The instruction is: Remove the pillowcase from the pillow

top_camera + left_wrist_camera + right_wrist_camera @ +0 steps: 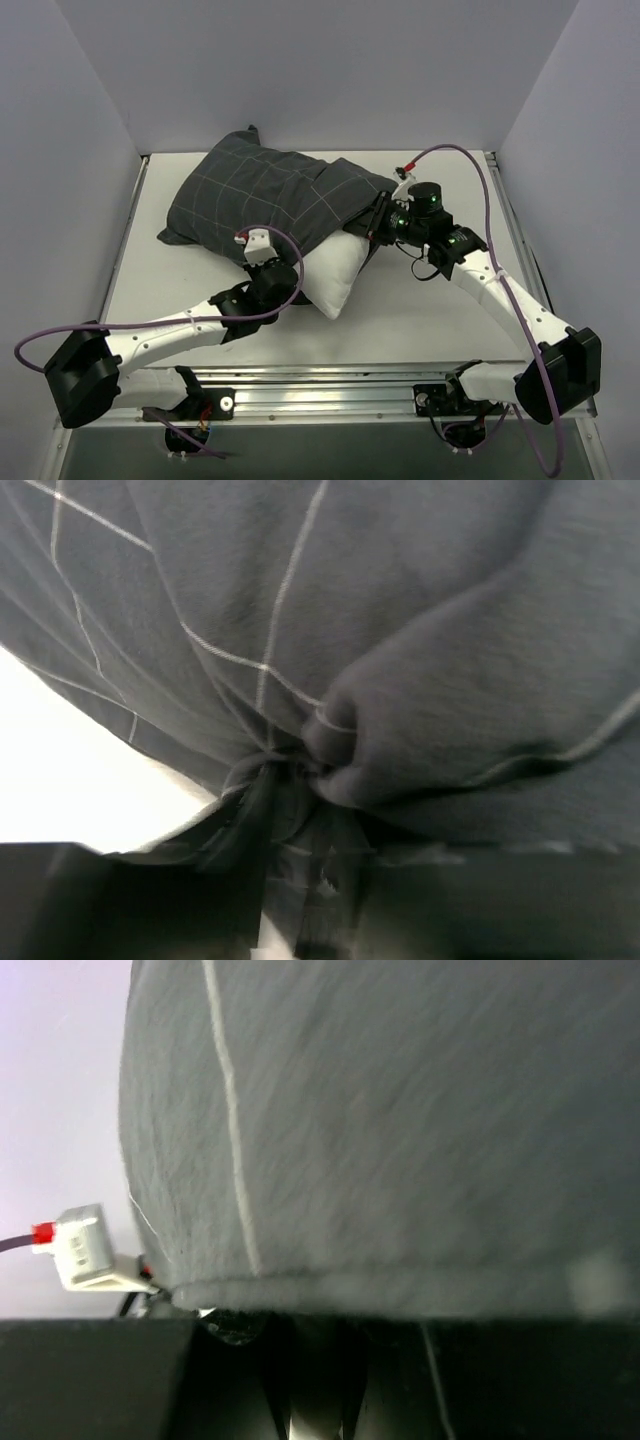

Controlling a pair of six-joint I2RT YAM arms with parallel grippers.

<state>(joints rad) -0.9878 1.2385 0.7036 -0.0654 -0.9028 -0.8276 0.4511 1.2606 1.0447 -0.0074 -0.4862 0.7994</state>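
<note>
The pillowcase (270,195) lies slantwise on the counter (430,310), with its long axis running from the far left down toward the near right. Its closed end points to the far left corner. Its mouth faces near and right, where a white corner of the pillow (335,278) pokes out onto the bare counter. So the cover has to travel far and left along that slant, or the pillow has to come out near and right. We judge a pull across the axis would only drag the whole bundle.

Both arms are at the mouth. The left pincer (262,258) sits on the near edge of the cover, just left of the exposed white corner. In its wrist view the checked cloth gathers into a tight knot of folds running down between the fingers, so we read it as clenched on the pillowcase. The right pincer (384,222) is at the right end of the mouth, touching the hem. Its wrist view shows the stitched hem lying right across the top of the dark fingers, but the fingers themselves are lost in shadow. We cannot tell whether it is clenched or released.

Nearly all of the cover lies far and left of both pincers. The left arm is nearer the pillow's bared corner, and the right is nearer the hem's far side. Most of the pillow looks to be inside the cover, so we judge the stripping barely begun.
</note>
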